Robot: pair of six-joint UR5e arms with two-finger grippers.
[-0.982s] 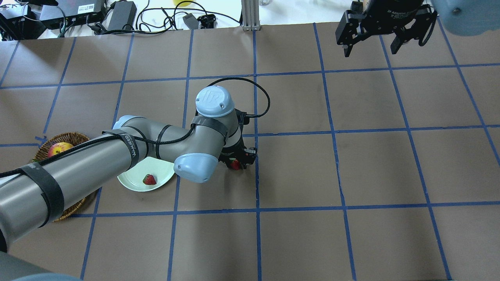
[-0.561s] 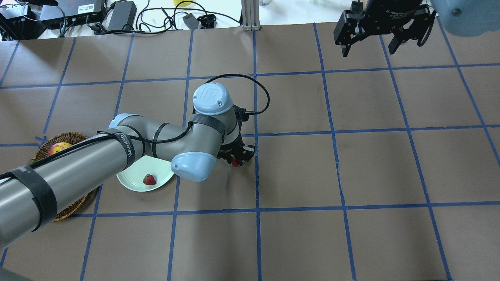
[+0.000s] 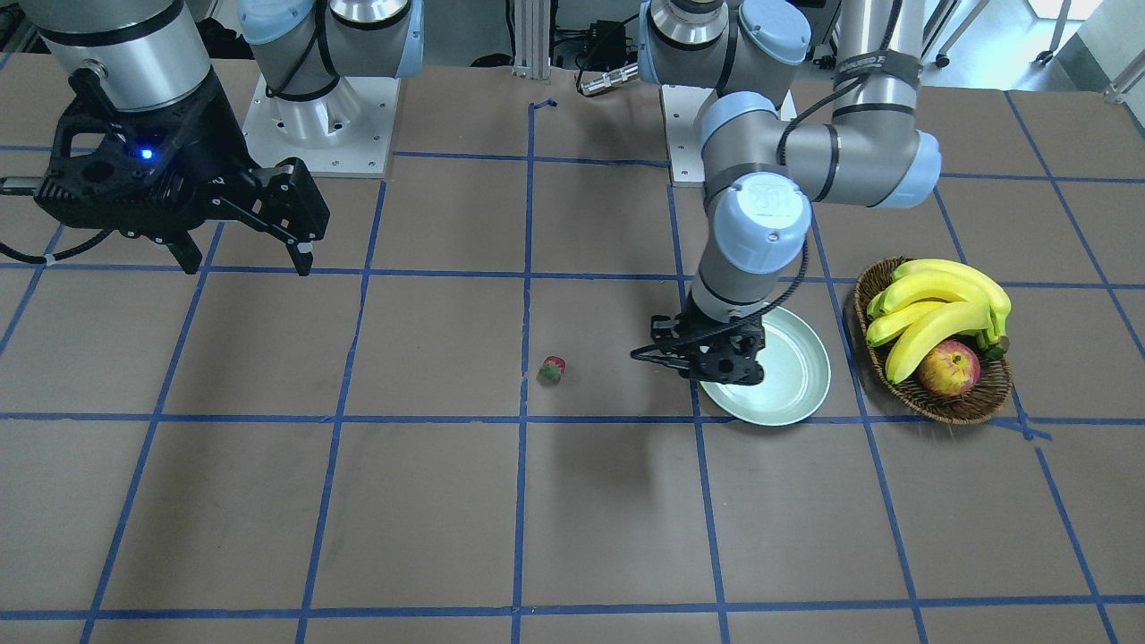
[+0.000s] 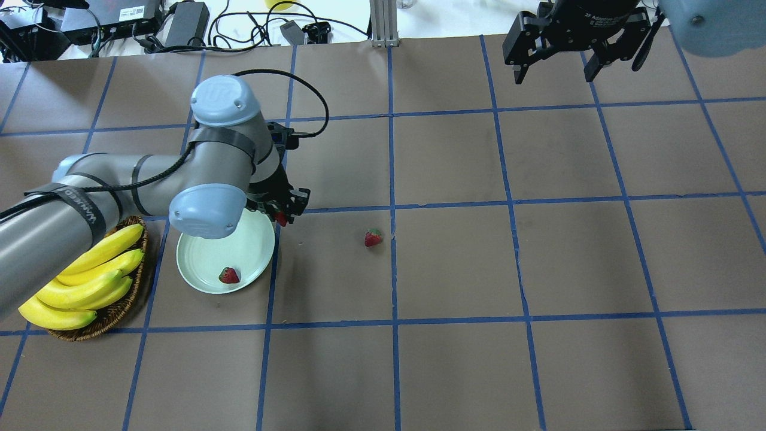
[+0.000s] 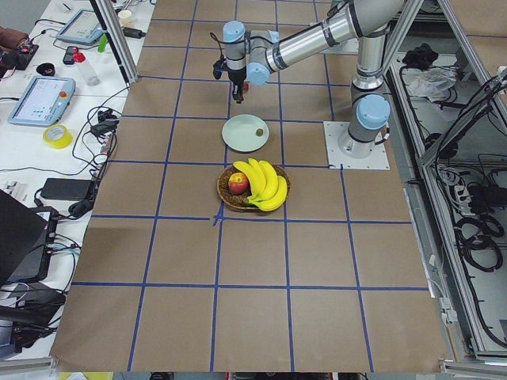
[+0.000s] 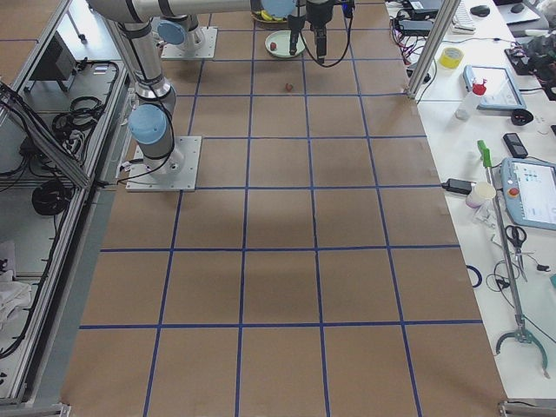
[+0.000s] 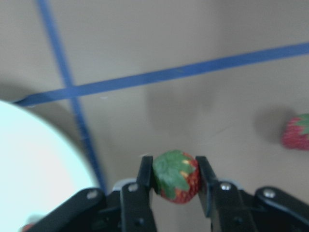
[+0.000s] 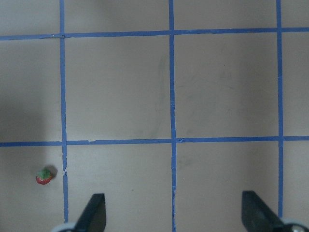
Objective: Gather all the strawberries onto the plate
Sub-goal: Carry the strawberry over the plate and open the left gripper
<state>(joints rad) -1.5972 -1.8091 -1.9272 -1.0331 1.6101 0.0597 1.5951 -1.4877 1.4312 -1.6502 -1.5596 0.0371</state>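
Left black two-finger gripper (image 7: 174, 166): clamped on small red, green-topped strawberry (image 7: 176, 182), lower centre, just beside round pale-mint glossy plate (image 7: 43, 159) at left edge. Advised: shift over plate's middle, lower, release gently. Right gripper (image 4: 553, 72): spread apart, empty, upper right.

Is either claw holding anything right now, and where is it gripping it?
The left gripper holds a strawberry, with the jaws pinching its opposite sides near the leafy top. The right gripper is open and empty.
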